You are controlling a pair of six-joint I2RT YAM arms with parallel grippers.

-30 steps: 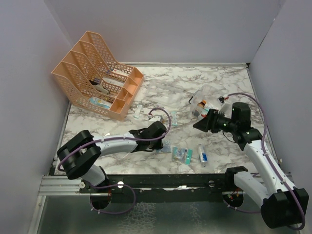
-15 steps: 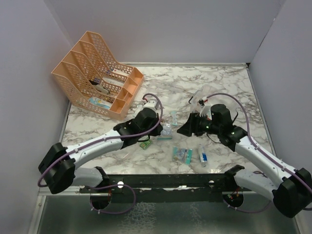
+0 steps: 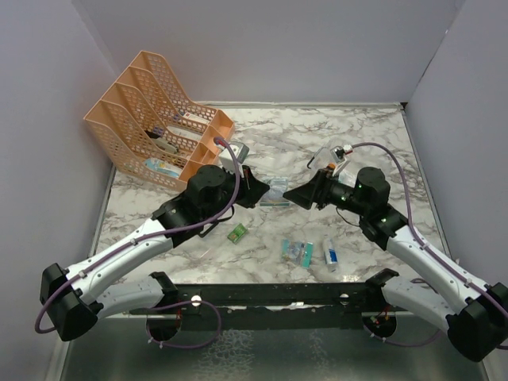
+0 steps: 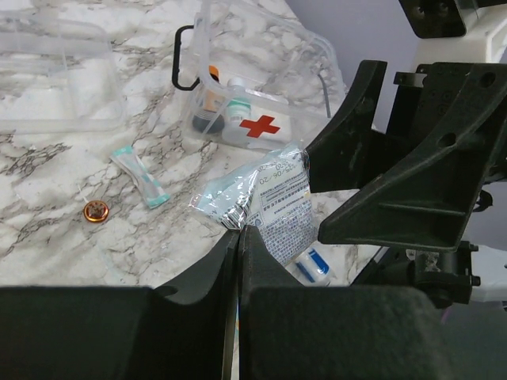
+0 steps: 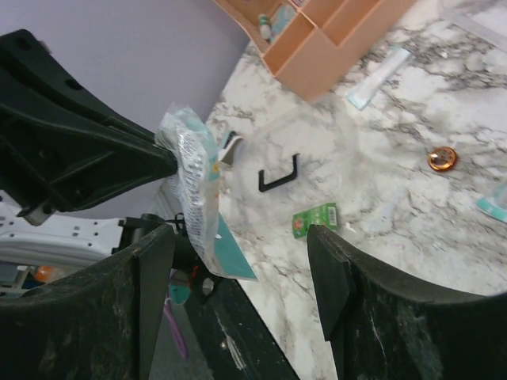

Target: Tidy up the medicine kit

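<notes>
Sitting beyond the open right gripper (image 3: 298, 195), the clear plastic red-cross medicine kit (image 4: 261, 119) looks light and slippery, best lifted by its black handle (image 4: 176, 59); the left gripper (image 4: 239, 233) clamps a crinkly foil sachet (image 4: 269, 198).

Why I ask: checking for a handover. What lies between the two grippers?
A plastic packet, pinched by the left gripper, its end inside the open right gripper; clearest in the right wrist view.
</notes>
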